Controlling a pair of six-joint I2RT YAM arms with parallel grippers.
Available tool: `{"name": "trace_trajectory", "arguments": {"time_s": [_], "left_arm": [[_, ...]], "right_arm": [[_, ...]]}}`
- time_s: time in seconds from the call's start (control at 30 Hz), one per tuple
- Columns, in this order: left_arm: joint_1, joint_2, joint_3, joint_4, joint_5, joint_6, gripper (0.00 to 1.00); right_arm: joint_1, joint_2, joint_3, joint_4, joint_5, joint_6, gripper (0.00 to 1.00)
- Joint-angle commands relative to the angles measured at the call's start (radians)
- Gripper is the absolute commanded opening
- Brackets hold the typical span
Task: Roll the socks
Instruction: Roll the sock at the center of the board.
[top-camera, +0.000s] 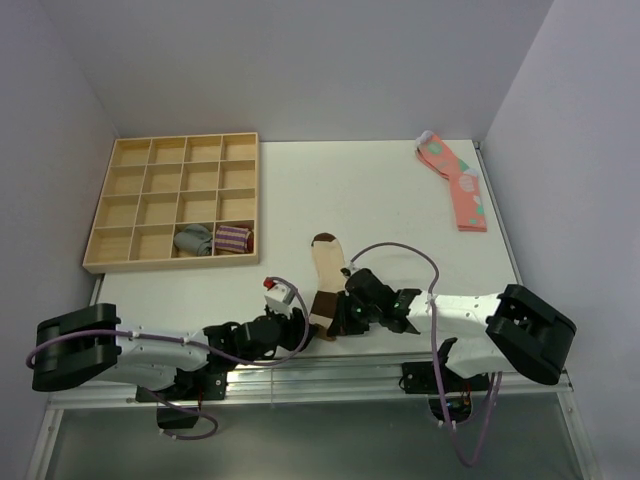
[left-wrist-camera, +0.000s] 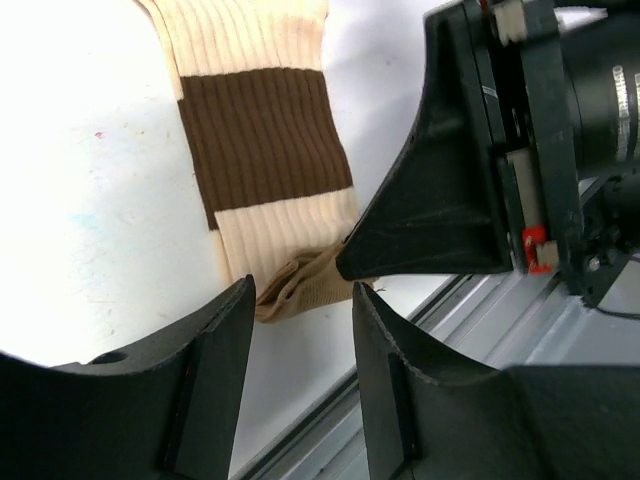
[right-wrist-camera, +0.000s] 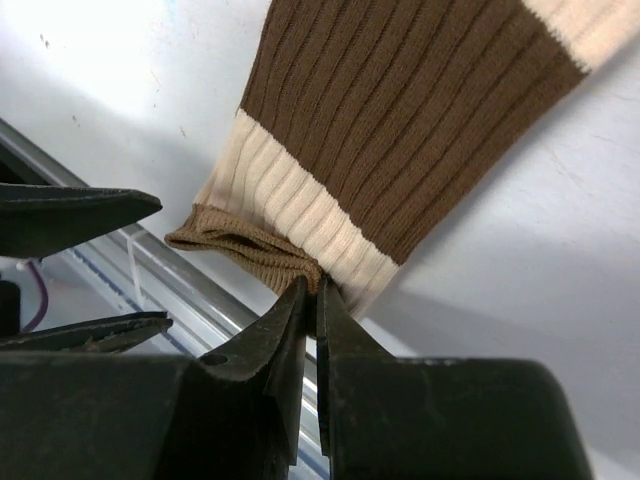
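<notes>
Table (top-camera: 400, 200): the socks (top-camera: 326, 268) lie flat near the middle of the near edge, stacked as one strip as far as I can tell. Long axis runs far-to-near with only a slight tilt. Brown toe (top-camera: 325, 240) at the far end, cuff end just beside the rail (left-wrist-camera: 470, 305). Tray (top-camera: 170, 264) is far left and the pink socks (top-camera: 462, 190) far right, both well apart from the work.

Arms: both come in low from the near edge and meet at the cuff end, left from the left, right from the right. The strip runs away from both grippers toward the far side, so I'd expect a roll to travel along that axis, cuff toward toe.

Right gripper (right-wrist-camera: 312, 290): clamped on the tan hem (right-wrist-camera: 240, 243), fingers together with only fabric between them. The hem is bunched there.

Left gripper (left-wrist-camera: 302, 300): fingers (left-wrist-camera: 215, 390) apart, nothing between them. In the left wrist view the hem sits just ahead of the gap, roughly centred. I can't tell whether it touches either pad.

Judgement: right has the hold; left is just as near but grips nothing. What matters is that the hem lies directly ahead of left's open gap, with right's tip pinching the hem's right corner. Left looks like it needs only a short advance to take the free corner. Risk: the two grippers' tips are very close, so a clash is likely if left drifts right.
</notes>
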Motion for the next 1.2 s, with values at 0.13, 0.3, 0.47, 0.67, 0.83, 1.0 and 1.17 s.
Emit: {"name": "trace_trajectory", "arguments": {"time_s": [0.13,0.3,0.47,0.67,0.83,1.0,1.17], "left_arm": [[-0.050,-0.009,-0.082,0.225,-0.130,0.097,0.48],[-0.052,0.008,-0.110,0.317,-0.099,0.158,0.48],[-0.052,0.034,-0.115,0.370,-0.030,0.206,0.49],[-0.050,0.090,-0.105,0.408,0.040,0.236,0.53],[-0.050,0.149,-0.081,0.417,0.037,0.247,0.53],[-0.044,0.181,-0.070,0.439,0.045,0.253,0.52],[-0.035,0.216,-0.073,0.463,0.057,0.250,0.52]], "right_arm": [[-0.063,0.060,0.029,-0.083,-0.144,-0.073,0.10],[-0.101,0.080,0.006,-0.060,-0.216,-0.082,0.10],[-0.130,0.084,-0.010,-0.046,-0.259,-0.087,0.09],[-0.170,0.058,-0.017,-0.066,-0.287,-0.095,0.09],[-0.184,0.054,-0.008,-0.085,-0.288,-0.105,0.08],[-0.187,0.060,-0.010,-0.074,-0.292,-0.105,0.08],[-0.187,0.068,-0.017,-0.066,-0.290,-0.105,0.08]]}}
